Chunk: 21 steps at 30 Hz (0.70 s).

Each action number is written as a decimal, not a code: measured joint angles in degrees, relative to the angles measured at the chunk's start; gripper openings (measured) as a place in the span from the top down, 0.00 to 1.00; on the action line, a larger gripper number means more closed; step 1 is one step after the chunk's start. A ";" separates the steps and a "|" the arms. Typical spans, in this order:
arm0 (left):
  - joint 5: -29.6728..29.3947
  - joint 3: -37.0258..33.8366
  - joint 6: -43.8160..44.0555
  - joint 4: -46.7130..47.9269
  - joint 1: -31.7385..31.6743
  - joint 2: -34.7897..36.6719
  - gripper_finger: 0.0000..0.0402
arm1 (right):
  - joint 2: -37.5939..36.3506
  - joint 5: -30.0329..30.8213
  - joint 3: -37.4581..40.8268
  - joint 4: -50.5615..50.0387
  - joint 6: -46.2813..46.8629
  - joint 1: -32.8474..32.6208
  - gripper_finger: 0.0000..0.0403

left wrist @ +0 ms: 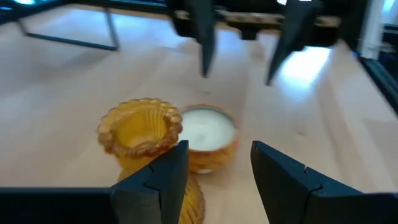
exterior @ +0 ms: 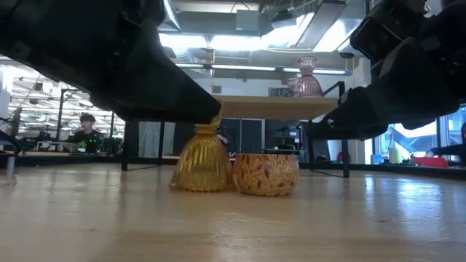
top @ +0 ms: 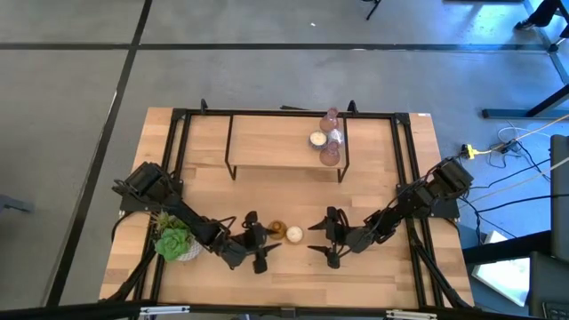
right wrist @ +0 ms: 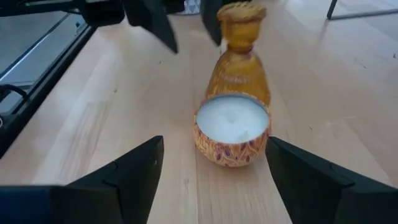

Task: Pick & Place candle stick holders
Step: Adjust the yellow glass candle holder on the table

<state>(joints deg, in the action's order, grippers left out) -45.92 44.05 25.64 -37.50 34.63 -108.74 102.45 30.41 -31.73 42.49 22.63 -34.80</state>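
Facing the amber holder (right wrist: pixel 239 59), patterned cup (right wrist: pixel 232 137) shows wax.

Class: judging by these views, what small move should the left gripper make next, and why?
Probably ease forward: the left gripper stands open just short of the amber ribbed glass holder, whose neck is not yet between its fingers.

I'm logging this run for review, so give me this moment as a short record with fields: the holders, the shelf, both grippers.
front pair: amber holder and white-filled patterned holder, side by side on the table
shelf: raised wooden shelf carrying three small holders
left gripper: open, just short of the amber holder
right gripper: open, facing the patterned holder, not touching
plant: succulent near the table's left edge
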 joint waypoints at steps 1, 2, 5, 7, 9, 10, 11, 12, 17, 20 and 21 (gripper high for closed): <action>-1.31 0.00 0.52 0.47 -0.12 0.01 0.58 | 0.00 0.00 0.00 -0.44 0.46 0.04 0.29; -2.22 0.00 0.98 1.01 -0.28 0.01 0.58 | 0.00 0.00 0.00 -0.78 0.57 0.04 0.29; -3.32 0.00 1.20 1.85 -1.63 0.01 0.58 | 0.00 0.49 0.00 -1.68 1.14 0.04 0.29; -3.38 0.00 0.07 1.93 -2.90 0.01 0.58 | 0.00 1.33 0.00 -2.14 1.69 0.04 0.29; -3.34 0.00 -0.77 1.93 -4.10 0.01 0.58 | 0.00 1.55 0.00 -2.65 1.84 0.13 0.29; -3.03 0.00 -1.27 1.95 -4.57 0.02 0.58 | 0.00 1.49 0.00 -2.91 1.95 0.27 0.29; -2.53 0.00 -1.92 2.15 -4.99 0.03 0.58 | 0.00 1.37 0.00 -2.99 2.06 0.39 0.29; -2.02 0.00 -2.18 2.78 -5.33 0.03 0.58 | 0.00 1.23 0.00 -3.05 2.06 0.43 0.29; -0.73 -1.33 -2.46 8.15 -6.15 0.10 0.58 | 0.00 1.07 0.00 -3.35 2.06 0.43 0.29; 1.59 -3.80 -2.48 7.19 -6.29 0.10 0.58 | 0.00 1.03 0.00 -3.35 2.06 0.42 0.29; 5.23 -4.62 -2.97 4.65 -6.35 0.10 0.58 | 0.00 1.03 0.00 -3.35 2.06 0.41 0.29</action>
<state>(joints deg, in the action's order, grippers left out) -40.69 39.44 22.67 -32.85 28.28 -108.64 102.45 31.44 -31.73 39.13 24.69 -34.39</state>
